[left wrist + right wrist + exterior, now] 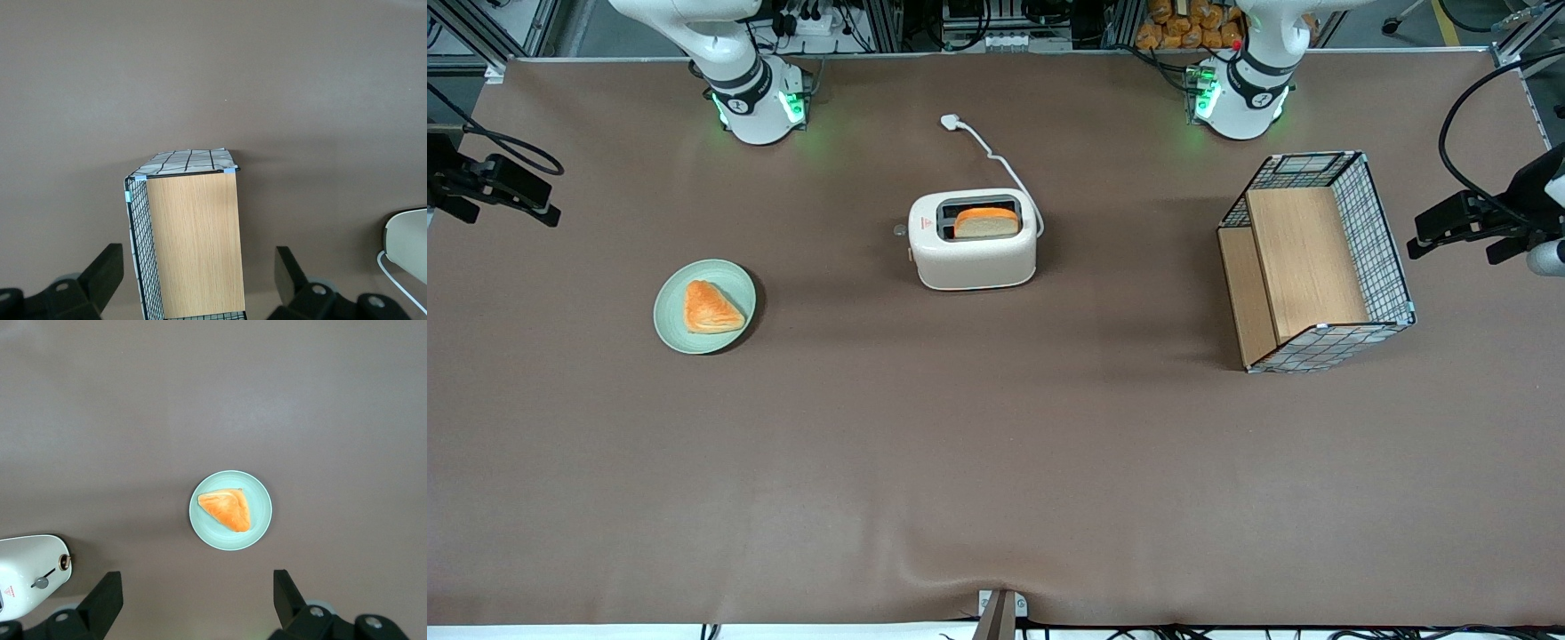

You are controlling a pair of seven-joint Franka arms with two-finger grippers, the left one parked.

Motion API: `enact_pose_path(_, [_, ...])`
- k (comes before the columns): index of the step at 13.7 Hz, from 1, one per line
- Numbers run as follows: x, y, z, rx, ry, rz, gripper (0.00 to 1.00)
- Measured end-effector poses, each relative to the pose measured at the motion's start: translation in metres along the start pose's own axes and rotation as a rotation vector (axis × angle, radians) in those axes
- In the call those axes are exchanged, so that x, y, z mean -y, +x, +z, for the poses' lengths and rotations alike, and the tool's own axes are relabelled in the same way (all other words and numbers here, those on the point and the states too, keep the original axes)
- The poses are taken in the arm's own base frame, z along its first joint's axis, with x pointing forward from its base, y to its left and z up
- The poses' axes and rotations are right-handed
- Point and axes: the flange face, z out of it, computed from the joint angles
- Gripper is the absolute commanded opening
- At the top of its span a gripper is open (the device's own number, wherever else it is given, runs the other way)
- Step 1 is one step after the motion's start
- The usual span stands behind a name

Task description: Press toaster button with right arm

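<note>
Overhead, the open tool (195, 603) views the cream toaster (27, 572).

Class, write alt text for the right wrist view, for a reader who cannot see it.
Seen from above, the open gripper hangs high over a brown table, above a pale green plate holding a triangular pastry. Beside the plate stands the toaster, its narrow end showing the toaster button.
</note>
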Motion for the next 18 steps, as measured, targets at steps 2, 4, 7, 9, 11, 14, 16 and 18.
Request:
enact_pose_path(2, [0.0,0.0,0.0,0.0,0.0,0.0,1.0])
enact_pose_path(4, [0.0,0.0,0.0,0.0,0.0,0.001,1.0])
enact_pose_path(7, [-0.001,0.001,0.002,0.004,0.0,0.001,1.0])
enact_pose_path(9, [0.0,0.003,0.006,0.013,-0.001,0.001,1.0])
enact_pose_path(11, [0.0,0.005,0.01,0.023,-0.001,0.001,1.0])
enact_pose_path(14, [0.0,0.003,0.012,0.043,-0.002,0.001,1.0])
enact_pose_path(16, [0.001,0.001,0.013,0.058,-0.003,-0.001,1.0])
enact_pose_path(18, [0.003,0.001,0.015,0.065,-0.003,-0.005,1.0])
